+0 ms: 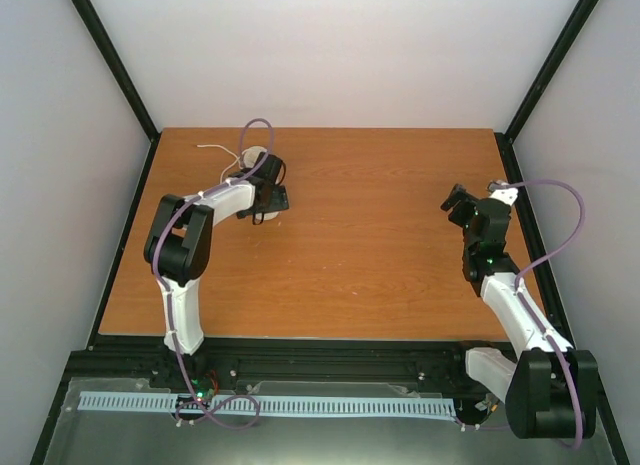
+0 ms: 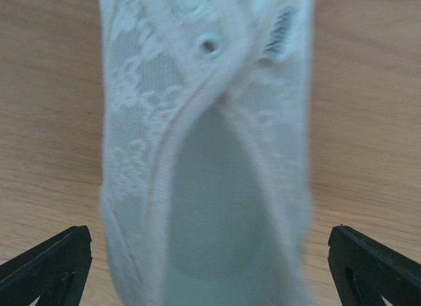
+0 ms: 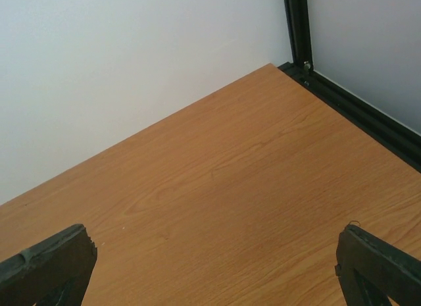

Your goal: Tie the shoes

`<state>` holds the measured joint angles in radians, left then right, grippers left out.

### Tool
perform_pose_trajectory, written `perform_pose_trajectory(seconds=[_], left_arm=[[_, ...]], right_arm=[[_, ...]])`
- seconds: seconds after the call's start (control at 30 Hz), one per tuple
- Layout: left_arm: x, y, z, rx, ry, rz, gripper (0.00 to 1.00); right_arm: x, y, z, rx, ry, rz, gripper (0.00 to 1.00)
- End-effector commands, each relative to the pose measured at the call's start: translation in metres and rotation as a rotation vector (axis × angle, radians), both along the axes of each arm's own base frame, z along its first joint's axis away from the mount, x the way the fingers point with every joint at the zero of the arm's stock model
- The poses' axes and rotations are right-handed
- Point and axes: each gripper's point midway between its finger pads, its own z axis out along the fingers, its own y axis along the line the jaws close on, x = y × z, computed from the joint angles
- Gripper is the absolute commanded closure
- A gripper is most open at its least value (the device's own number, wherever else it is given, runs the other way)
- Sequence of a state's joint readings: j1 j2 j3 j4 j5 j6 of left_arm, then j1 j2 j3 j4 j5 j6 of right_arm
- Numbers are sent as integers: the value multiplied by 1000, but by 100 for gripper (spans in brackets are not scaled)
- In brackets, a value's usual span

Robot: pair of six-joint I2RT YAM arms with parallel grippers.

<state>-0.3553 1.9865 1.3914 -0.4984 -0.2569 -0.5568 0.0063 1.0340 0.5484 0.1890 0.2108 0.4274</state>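
Observation:
The shoe is a cream, lace-patterned low-top that fills the middle of the left wrist view, its open heel end nearest the camera and an eyelet farther up. My left gripper is open, one black finger on either side of the shoe and neither touching it. From the top view the left gripper hangs over the shoe toward the back left of the table, hiding most of it. A thin white lace trails to the left. My right gripper is open above bare wood, its fingers wide apart.
The wooden table is bordered by a black frame and pale walls. The back right corner post stands well ahead and to the right of the right gripper. Wide bare wood lies between the two arms.

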Motion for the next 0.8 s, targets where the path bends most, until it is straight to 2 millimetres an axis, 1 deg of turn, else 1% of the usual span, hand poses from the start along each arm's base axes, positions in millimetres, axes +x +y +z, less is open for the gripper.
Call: perform_pose_trajectory(seconds=[0.0,0.07,0.23,0.3,0.33,0.37,0.43,0.47,0.5,0.53,0.57,0.67,0.7,0.77], left_arm=[[-11,23,-23,139,99,17,0],[-11,19,-27,122,105,13,0],[-3,3,-34,44,97,-15,0],[-1,1,-36,41,95,-25,3],[0,2,-36,49,92,-27,7],[1,4,-35,63,87,-27,13],[0,11,-29,100,65,-23,33],[-1,14,-24,115,48,-22,39],[-4,16,-18,119,32,-26,43],[-2,15,-3,106,-18,-37,44],[-5,15,3,97,-31,-48,44],[-20,9,17,41,-29,-82,50],[-28,5,20,6,-26,-90,52],[-53,-7,16,-65,10,-127,53]], right_arm=[[8,6,9,24,-10,31,0],[9,7,8,24,-10,37,0],[9,8,8,21,-10,44,0],[9,8,7,21,-8,48,0],[10,9,8,18,-9,52,0],[10,9,8,17,-9,52,0],[10,12,9,7,-11,77,0],[11,17,10,5,-18,103,0],[11,19,11,4,-23,120,0],[11,21,11,4,-25,130,0],[11,22,11,3,-28,133,0],[11,22,12,0,-27,134,0],[11,23,11,-1,-27,144,0],[12,29,14,-6,-37,182,0]])
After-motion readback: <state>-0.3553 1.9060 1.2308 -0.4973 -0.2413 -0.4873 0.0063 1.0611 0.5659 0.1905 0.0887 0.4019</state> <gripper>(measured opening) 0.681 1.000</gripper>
